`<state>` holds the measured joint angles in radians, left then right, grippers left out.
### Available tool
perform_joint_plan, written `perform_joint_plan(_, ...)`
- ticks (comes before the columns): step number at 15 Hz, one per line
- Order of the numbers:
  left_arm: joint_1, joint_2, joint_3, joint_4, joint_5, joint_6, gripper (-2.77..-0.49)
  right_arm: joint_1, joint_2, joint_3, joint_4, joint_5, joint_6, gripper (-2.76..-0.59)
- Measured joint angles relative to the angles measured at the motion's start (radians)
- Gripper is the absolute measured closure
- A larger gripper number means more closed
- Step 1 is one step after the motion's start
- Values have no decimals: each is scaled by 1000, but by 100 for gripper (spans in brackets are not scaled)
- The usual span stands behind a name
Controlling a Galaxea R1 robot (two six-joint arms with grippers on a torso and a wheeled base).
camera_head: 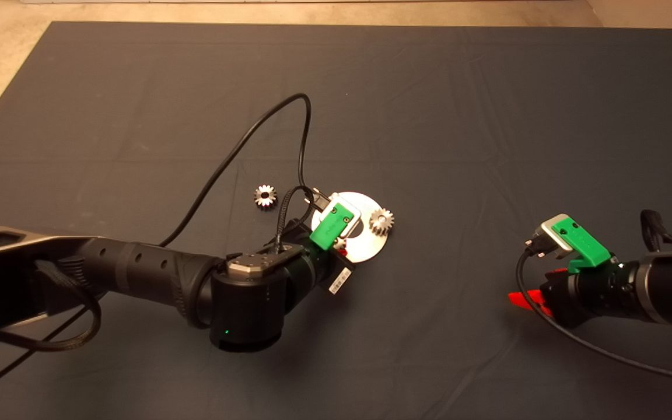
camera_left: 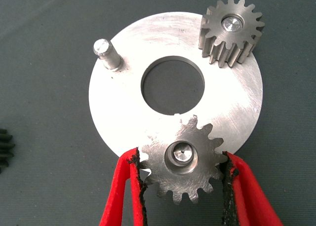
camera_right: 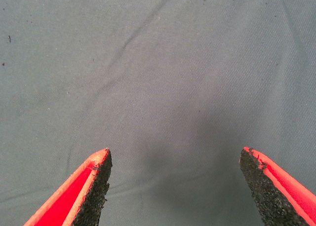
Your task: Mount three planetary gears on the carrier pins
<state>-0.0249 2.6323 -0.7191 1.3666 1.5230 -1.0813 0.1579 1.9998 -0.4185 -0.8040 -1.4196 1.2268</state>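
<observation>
The shiny round disc (camera_left: 118,112) with a central hole lies on the mat, also seen in the head view (camera_head: 366,205). One gear (camera_left: 231,31) sits on a carrier pin at the disc's rim (camera_head: 381,221). My left gripper (camera_left: 182,156) is over the disc (camera_head: 342,251) and is shut on a second gear (camera_left: 183,172), which is held above another pin. The third pin (camera_left: 107,53) stands bare. A third gear (camera_head: 265,196) lies loose on the mat left of the disc. My right gripper (camera_right: 175,157) is open and empty above bare mat at the right (camera_head: 525,300).
A black cable (camera_head: 242,146) loops from the left wrist over the mat behind the disc. The dark mat (camera_head: 429,116) ends at the floor along the far and left edges.
</observation>
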Motion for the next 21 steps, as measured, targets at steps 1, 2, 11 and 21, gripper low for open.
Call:
perform_joint_plan(1,0,0,-1,0,-1,1,-62,0,0,0,0,-1,0,-192)
perform_joint_plan(2,0,0,-2,0,-1,1,-62,0,0,0,0,-1,0,-192)
perform_joint_plan(11,6,3,-26,3,-5,10,-61,0,0,0,0,0,0,-192)
perform_joint_plan(21,11,2,-26,11,-4,18,-62,0,0,0,0,-1,0,-192)
